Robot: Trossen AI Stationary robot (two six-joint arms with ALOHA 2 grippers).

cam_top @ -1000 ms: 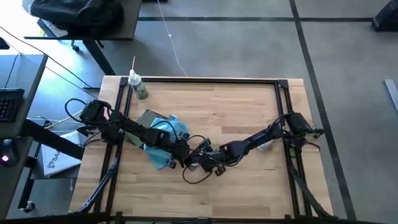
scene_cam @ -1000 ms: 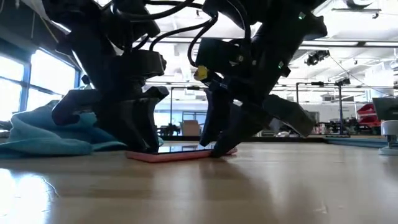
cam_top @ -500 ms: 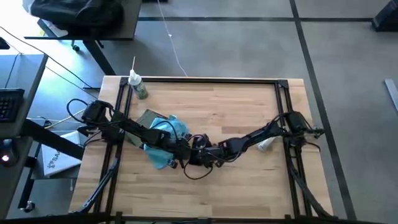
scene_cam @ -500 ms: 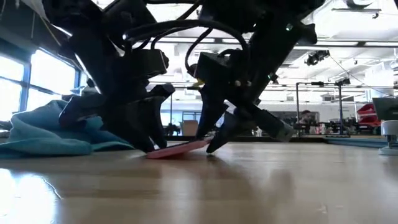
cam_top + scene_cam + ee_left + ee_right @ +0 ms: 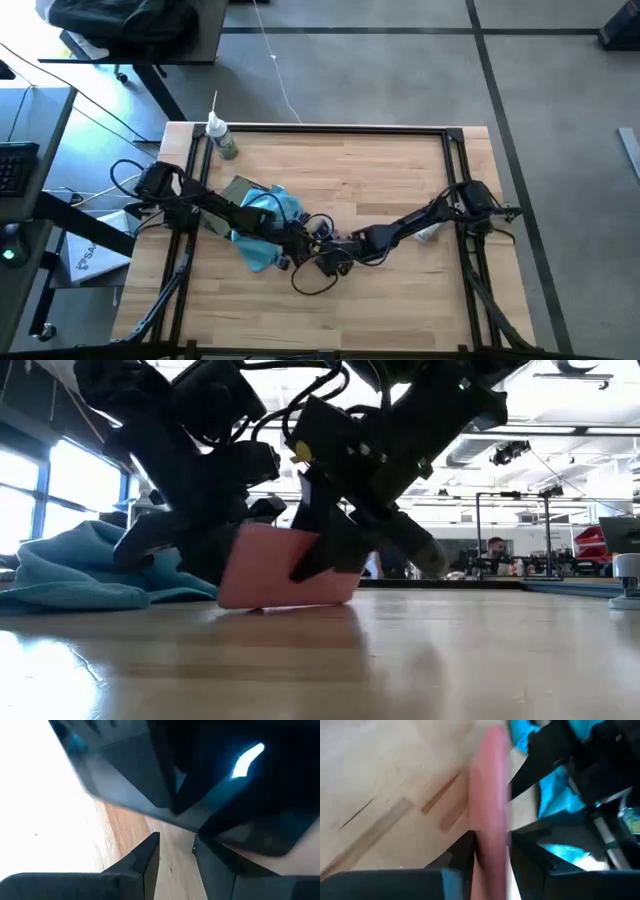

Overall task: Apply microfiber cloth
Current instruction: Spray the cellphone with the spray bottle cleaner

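Observation:
The turquoise microfiber cloth (image 5: 272, 210) lies bunched on the wooden table, left of centre, and is also seen in the low view (image 5: 70, 572). Just right of it a flat pink slab (image 5: 285, 568) stands tilted up on its lower edge. My right gripper (image 5: 320, 258) is shut on the slab. My left gripper (image 5: 289, 251) reaches over the cloth and stands open (image 5: 176, 840) right at the slab's left end, with bare wood between its fingers. My right gripper pinches the pink slab's two flat faces (image 5: 490, 820) between its two fingers, one finger (image 5: 322, 555) lying on the near face. It comes slanting down from the table's right. The slab stands tilted, its lower edge (image 5: 285, 603) on the table. My left gripper: I cannot tell whether it touches the slab.
An olive-green pouch (image 5: 232, 190) lies partly under the cloth's far left side. A small spray bottle (image 5: 221, 139) stands at the far left corner. A small white thing (image 5: 426, 233) lies beside the right arm. Bare wood stretches across the table's far middle and near side.
The pink slab lay flat on the table; its right end came up first, and it now stands tilted on its lower edge. My right gripper has moved a little toward the table's left and tipped, raising the slab. My left gripper has stayed by the slab's left end.

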